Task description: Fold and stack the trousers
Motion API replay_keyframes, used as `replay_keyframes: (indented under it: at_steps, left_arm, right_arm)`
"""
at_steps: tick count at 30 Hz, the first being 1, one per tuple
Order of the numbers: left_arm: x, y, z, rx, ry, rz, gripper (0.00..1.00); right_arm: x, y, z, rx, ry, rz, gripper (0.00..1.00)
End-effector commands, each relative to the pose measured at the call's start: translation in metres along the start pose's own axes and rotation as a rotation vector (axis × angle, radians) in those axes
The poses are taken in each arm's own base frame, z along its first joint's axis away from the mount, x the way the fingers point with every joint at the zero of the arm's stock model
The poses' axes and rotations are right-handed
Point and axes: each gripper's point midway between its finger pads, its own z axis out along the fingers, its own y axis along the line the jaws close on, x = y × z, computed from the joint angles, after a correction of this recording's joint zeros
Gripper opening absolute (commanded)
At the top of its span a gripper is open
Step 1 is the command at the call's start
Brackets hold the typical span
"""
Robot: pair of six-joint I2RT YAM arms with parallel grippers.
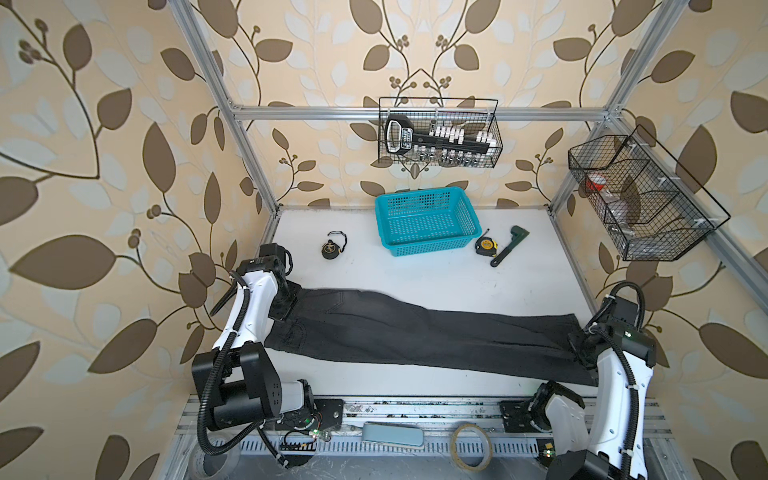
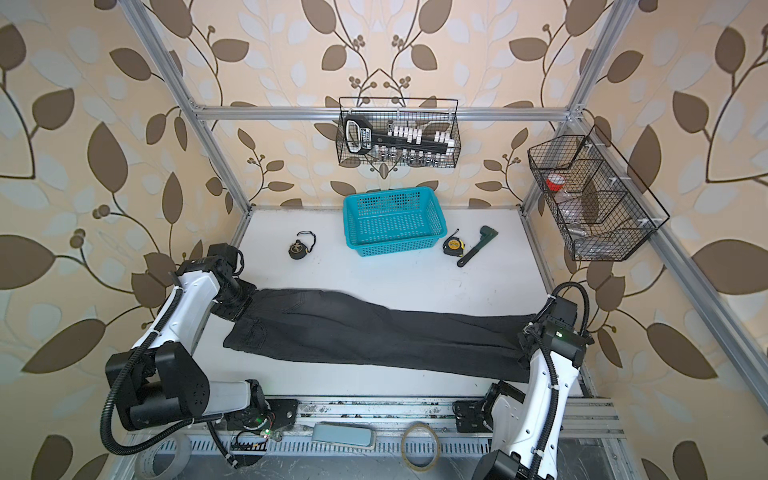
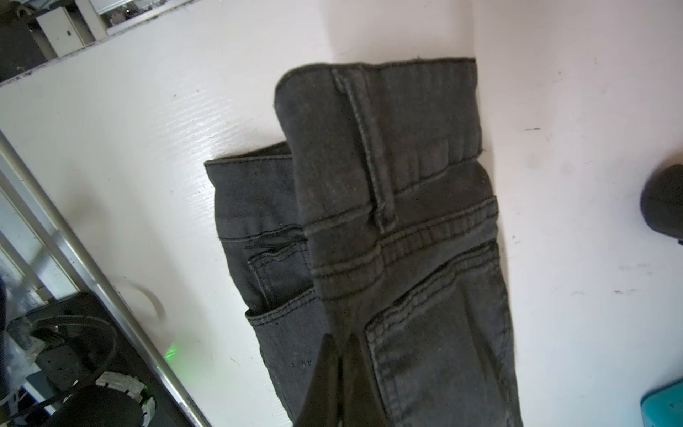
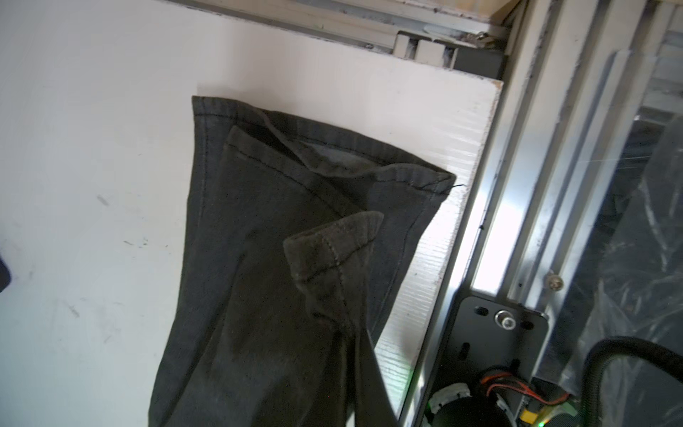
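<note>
A white counter (image 1: 415, 274), scuffed and faintly streaked, fills the floor of a cell framed in aluminium bars (image 1: 311, 113) and walled with cream wallpaper (image 1: 104, 166) printed with brown leaves. The trousers (image 1: 415, 332) lie stretched across its front half, with the waistband at the left edge and the leg ends near the front right corner.

The left hand (image 1: 286, 305) is clamped on the waist end. In the left wrist view its fingers (image 3: 325, 369) pinch a raised fold beside a back pocket. The right hand (image 1: 582, 345) is closed on a lifted hem corner, which the right wrist view shows bunched up between its fingers (image 4: 369, 369).

At the middle of the rear edge stands a teal basket (image 1: 432, 246). Beside it, toward the right edge, lie a tape measure (image 1: 486, 246) and a green tool (image 1: 509, 245). Toward the left lies a round black gadget (image 1: 331, 248).

One wire basket (image 1: 436, 101) hangs from the rear bar, another (image 1: 665, 251) from the right bar.
</note>
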Motion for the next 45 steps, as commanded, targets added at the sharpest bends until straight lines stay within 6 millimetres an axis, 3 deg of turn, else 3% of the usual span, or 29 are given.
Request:
replay_keyframes:
  at_steps: [1, 8, 17, 19, 21, 27, 30, 34, 41, 45]
  left_arm:
    - [-0.001, 0.010, 0.002, -0.022, -0.019, -0.025, 0.00]
    - [0.001, 0.026, -0.001, -0.048, -0.047, -0.020, 0.00]
    - [0.020, 0.054, 0.017, -0.114, -0.006, -0.026, 0.00]
    - [0.019, 0.055, 0.016, -0.112, -0.011, -0.025, 0.09]
    - [0.018, 0.054, 0.013, -0.106, -0.014, -0.019, 0.19]
    - [0.001, 0.056, -0.014, -0.079, -0.126, -0.020, 0.26]
    - [-0.009, 0.038, -0.027, 0.039, -0.183, -0.011, 0.33]
    - [-0.003, 0.012, -0.026, 0.132, -0.117, 0.010, 0.39]
    - [0.046, -0.052, -0.006, 0.220, 0.015, 0.201, 0.42]
    - [0.076, -0.059, 0.017, 0.192, 0.111, 0.248, 0.42]
  right_arm:
    - [0.001, -0.025, 0.004, 0.128, -0.024, 0.043, 0.00]
    - [-0.009, -0.031, -0.004, 0.178, -0.056, 0.066, 0.00]
    - [-0.010, -0.033, -0.009, 0.206, -0.052, 0.050, 0.01]
    - [-0.014, -0.033, -0.016, 0.208, -0.062, 0.045, 0.02]
    - [-0.021, -0.032, -0.024, 0.207, -0.087, 0.039, 0.06]
    - [-0.041, -0.024, -0.047, 0.179, -0.135, 0.020, 0.27]
    - [-0.046, -0.020, -0.055, 0.170, -0.142, -0.013, 0.39]
    - [-0.042, -0.015, -0.056, 0.132, -0.123, -0.046, 0.44]
    - [0.000, 0.066, -0.041, -0.178, -0.037, -0.211, 0.46]
    - [0.039, 0.086, -0.018, -0.224, 0.032, -0.274, 0.49]
